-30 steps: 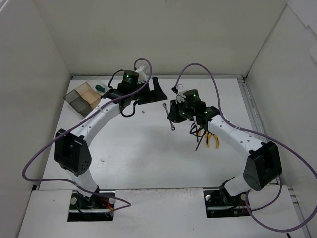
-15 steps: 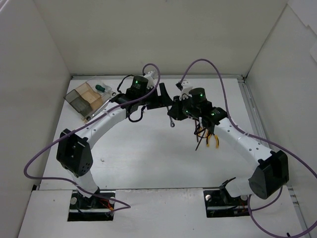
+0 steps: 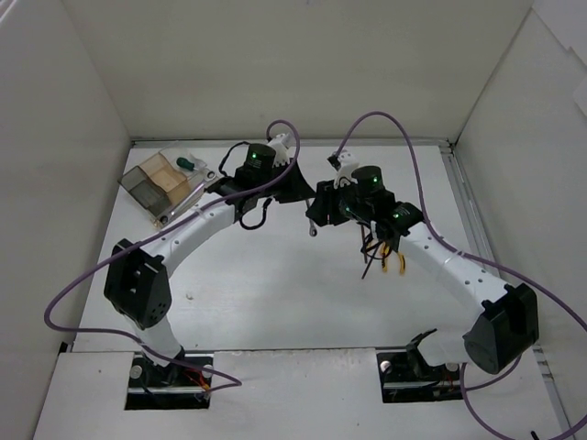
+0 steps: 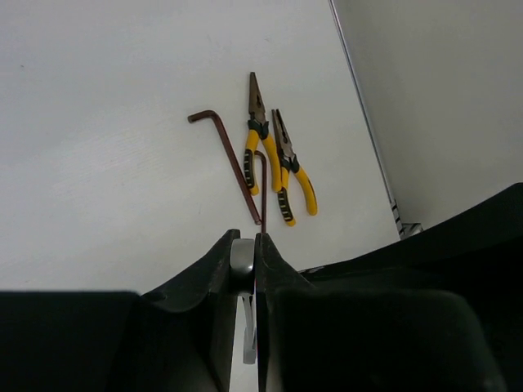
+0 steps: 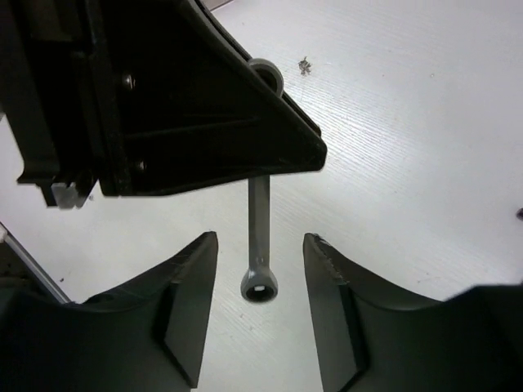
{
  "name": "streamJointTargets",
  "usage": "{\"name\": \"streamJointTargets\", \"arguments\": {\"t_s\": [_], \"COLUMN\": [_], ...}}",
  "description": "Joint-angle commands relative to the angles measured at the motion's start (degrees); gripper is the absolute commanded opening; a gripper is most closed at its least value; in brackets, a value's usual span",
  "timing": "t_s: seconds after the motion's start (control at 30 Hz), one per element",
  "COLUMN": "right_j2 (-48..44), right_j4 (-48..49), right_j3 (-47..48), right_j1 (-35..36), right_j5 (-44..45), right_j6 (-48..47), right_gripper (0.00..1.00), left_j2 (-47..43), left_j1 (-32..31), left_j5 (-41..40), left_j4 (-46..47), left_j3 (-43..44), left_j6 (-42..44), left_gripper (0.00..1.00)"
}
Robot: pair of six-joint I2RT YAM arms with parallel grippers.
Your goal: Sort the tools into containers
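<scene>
A silver wrench (image 5: pixel 258 245) hangs above the table between my two grippers. My left gripper (image 4: pixel 245 245) is shut on its upper end (image 4: pixel 243 260). The ring end hangs free between the fingers of my right gripper (image 5: pixel 260 238), which stands open and touches nothing. From the top view the two grippers meet at mid-table, left (image 3: pixel 298 188) and right (image 3: pixel 321 203), with the wrench tip (image 3: pixel 315 229) below them. Two yellow-handled pliers (image 4: pixel 282 167) and dark hex keys (image 4: pixel 225 155) lie on the table. The containers (image 3: pixel 160 179) stand far left, with a green-handled screwdriver (image 3: pixel 186 164) in one of them.
White walls enclose the table on three sides. Purple cables (image 3: pixel 367 119) arc over both arms. The pliers and rods (image 3: pixel 381 257) lie just under my right forearm. A small speck of debris (image 5: pixel 305 65) lies on the table.
My left gripper moved a little right to the wrench and shut on its upper end. My right gripper, which held the wrench, has opened off it.
</scene>
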Motion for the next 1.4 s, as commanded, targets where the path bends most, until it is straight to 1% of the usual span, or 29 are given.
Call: {"name": "streamJointTargets", "arguments": {"t_s": [0.0,0.03,0.07,0.1,0.13,0.17,0.2,0.23,0.27,0.3,0.33,0.4,0.43,0.47,0.6,0.73,0.93,1.03,1.2,1.27,1.3,1.33,1.37], "right_j2": [-4.6,-6.0,-6.5,-7.8,-8.4,-9.0,-10.0,-10.6,-11.2,-12.0,-12.6,-13.5,-13.9,-14.4,-15.4,-16.0,-15.8,-15.1,-14.3,-14.1,-14.1,-14.1,-14.1], "right_j4": [4.3,4.1,4.0,3.3,2.9,1.8,1.3,1.0,0.2,-0.1,-0.4,-1.7,-2.2,-2.9,-4.3,-6.1,-8.0,-8.4,-8.8,-9.1,-9.1,-9.3,-9.3], "right_j3": [-0.3,-1.3,-1.9,-3.0,-3.6,-4.0,-5.0,-5.5,-6.0,-6.8,-7.1,-7.8,-8.0,-8.6,-9.9,-10.5,-10.5,-10.0,-9.4,-9.1,-9.1,-9.0,-9.0], "right_j1": [0.3,0.0,0.0,0.2,-0.2,-0.5,-0.7,-0.8,-1.1,-1.6,-1.6,-1.9,-1.8,-2.0,-3.2,-5.1,-6.5,-7.2,-8.3,-8.5,-8.6,-9.2,-9.5], "right_j5": [1.9,2.6,2.9,3.6,4.1,4.3,5.0,5.5,5.7,6.2,6.5,7.6,7.9,8.6,9.6,10.0,11.4,12.3,13.2,14.9,15.6,15.6,17.3], "right_j6": [0.1,-0.1,-0.5,-0.6,-1.1,-1.3,-1.4,-1.4,-1.4,-1.3,-1.3,-1.9,-2.0,-2.2,-2.5,-2.8,-3.4,-3.5,-3.7,-3.4,-3.1,-2.7,-2.5], "right_gripper": [0.45,0.47,0.53,0.54,0.56,0.58,0.59,0.6,0.6,0.6,0.6,0.61,0.61,0.62,0.64,0.65,0.68,0.69,0.7,0.71,0.71,0.72,0.72], "left_j2": [-5.4,-6.0,-7.3,-7.9,-8.4,-9.2,-9.6,-9.8,-10.3,-10.3,-9.8,-8.5,-7.7,-6.3,-3.0,2.3,7.6,9.8,12.6,13.0,13.6,14.0,14.0], "left_j1": [1.9,3.9,4.9,6.0,8.3,9.4,10.5,12.1,12.9,13.6,14.9,16.3,17.0,18.4,21.6,24.5,29.0,29.6,30.8,30.8,30.8,30.8,30.8], "left_j5": [-1.9,-2.7,-4.7,-6.8,-8.3,-12.2,-14.5,-19.6,-22.2,-23.8,-29.1,-32.3,-35.3,-36.5,-36.8,-38.0,-33.3,-34.3,-32.6,-32.4,-32.9,-33.3,-33.3], "left_j4": [1.5,0.4,-0.4,-2.7,-4.3,-5.7,-7.6,-7.9,-8.4,-8.3,-8.2,-8.1,-8.1,-8.2,-6.9,-5.7,-6.2,-5.0,-4.8,-4.9,-4.9,-5.1,-5.1], "left_j3": [1.8,2.2,2.4,2.7,3.2,4.3,4.5,4.5,4.4,4.1,3.9,3.9,4.4,5.2,5.3,5.9,8.8,8.7,9.2,9.2,8.9,8.7,8.7], "left_j6": [7.0,9.0,14.4,17.4,20.6,26.8,29.6,32.3,34.7,39.7,42.2,50.1,52.0,54.9,60.7,63.8,65.3,66.8,66.7,65.9,65.9,65.9,65.9], "left_gripper": [0.0,0.0,0.0,0.0,0.0,0.0,0.0,0.0,0.0,0.0,0.0,0.0,0.0,0.0,0.0,0.0,0.0,0.0,0.0,0.03,0.07,0.13,0.16]}}
